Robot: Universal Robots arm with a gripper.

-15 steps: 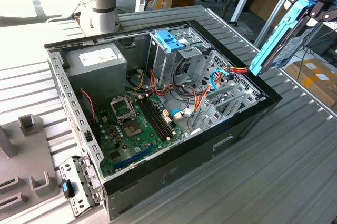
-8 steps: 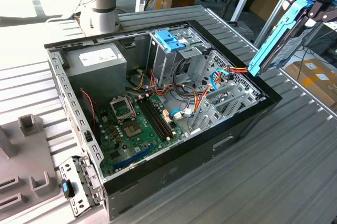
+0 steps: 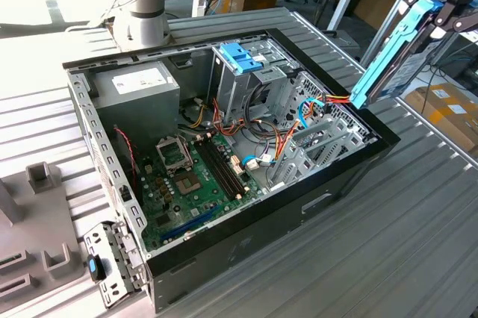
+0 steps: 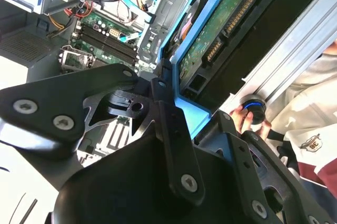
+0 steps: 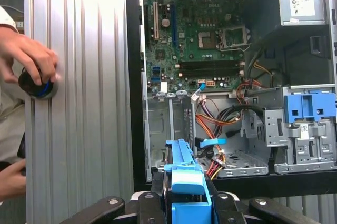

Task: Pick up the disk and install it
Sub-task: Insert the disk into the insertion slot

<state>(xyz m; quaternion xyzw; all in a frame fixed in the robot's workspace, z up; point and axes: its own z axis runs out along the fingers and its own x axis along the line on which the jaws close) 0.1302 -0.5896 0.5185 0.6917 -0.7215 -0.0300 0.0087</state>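
Pincer (image 5: 185, 211) clamped on the disk (image 5: 184, 174), bottom centre of the first wrist view. Past it I see the open computer case (image 5: 134, 77) on the ribbed table (image 5: 79, 129). At far left, a person's hand (image 5: 31, 58) is on a black knob (image 5: 36, 84). In the exterior view the disk hangs tilted at upper right, clear of the table.

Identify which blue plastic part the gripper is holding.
The light-blue rails of the disk, raised beside the case at the exterior view's right. The blue handle sits on the cage inside the case, untouched.

The blue-railed disk (image 3: 390, 53) hangs steeply tilted above the case's (image 3: 351, 161) edge.
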